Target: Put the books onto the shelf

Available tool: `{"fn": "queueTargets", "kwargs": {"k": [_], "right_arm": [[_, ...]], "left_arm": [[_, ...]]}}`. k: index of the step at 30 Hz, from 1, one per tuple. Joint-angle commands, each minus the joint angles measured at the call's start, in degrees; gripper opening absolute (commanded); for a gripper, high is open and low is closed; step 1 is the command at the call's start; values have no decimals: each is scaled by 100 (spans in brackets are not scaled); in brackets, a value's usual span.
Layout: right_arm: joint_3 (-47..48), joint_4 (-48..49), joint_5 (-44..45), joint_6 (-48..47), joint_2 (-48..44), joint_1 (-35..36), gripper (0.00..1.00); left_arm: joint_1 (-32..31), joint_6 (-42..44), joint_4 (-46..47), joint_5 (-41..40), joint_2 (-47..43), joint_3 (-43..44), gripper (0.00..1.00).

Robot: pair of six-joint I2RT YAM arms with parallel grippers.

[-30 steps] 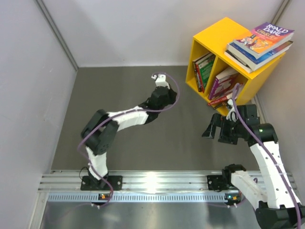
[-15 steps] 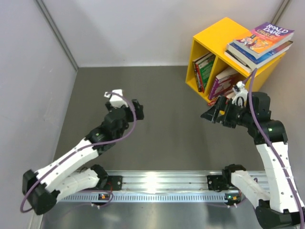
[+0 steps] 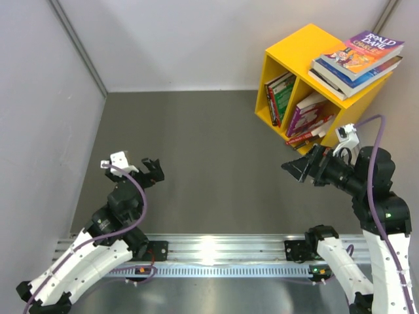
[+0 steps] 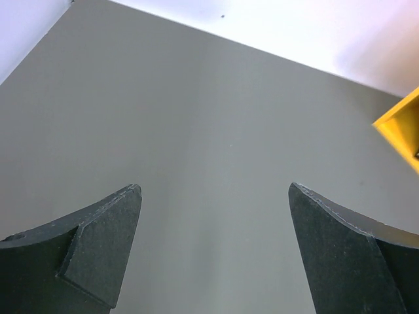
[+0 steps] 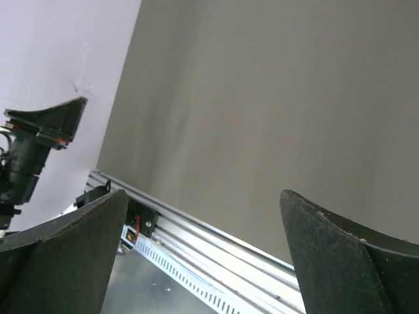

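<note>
The yellow shelf [image 3: 302, 47] stands at the back right, tilted on the grey table. Books [image 3: 280, 98] stand in its left compartment, more books [image 3: 308, 116] lean in the right one, and a stack of books [image 3: 359, 57] lies on its top. My left gripper [image 3: 152, 171] is open and empty over the near left of the table, far from the shelf. In the left wrist view the left gripper [image 4: 215, 190] has only bare table between its fingers, with a shelf corner [image 4: 402, 131] at the right edge. My right gripper [image 3: 302, 167] hangs open and empty just in front of the shelf, pointing left.
A metal rail [image 3: 216, 252] runs along the near edge, also seen as the rail [image 5: 216, 242] in the right wrist view. White walls [image 3: 39, 131] close in the left and back sides. Grey table [image 3: 209, 150] lies between the arms.
The left arm has pulled back from mid-table to the near left and its gripper has opened. The right arm has risen, staying open.
</note>
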Motion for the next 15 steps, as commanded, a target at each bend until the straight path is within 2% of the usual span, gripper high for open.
{"fn": "queueTargets", "kwargs": {"k": [1, 6, 8, 11, 12, 14, 15], "right_arm": [[260, 443, -176, 142, 24, -7, 100], [426, 382, -229, 133, -2, -7, 100], [471, 241, -229, 98, -46, -7, 100], [532, 74, -203, 80, -98, -7, 100], [541, 21, -203, 80, -116, -7, 100], [594, -153, -168, 28, -143, -7, 100], [681, -233, -142, -7, -151, -7, 100]], "left_arm": [[7, 193, -190, -84, -73, 9, 99], [7, 641, -227, 268, 452, -78, 99], [16, 894, 105, 652, 743, -174, 99], [86, 1141, 633, 778, 1507, -455, 99], [182, 1264, 1148, 874, 1831, -570, 99], [830, 1449, 1765, 1198, 2097, -833, 99], [1207, 1380, 2169, 1844, 2290, -852, 99]]}}
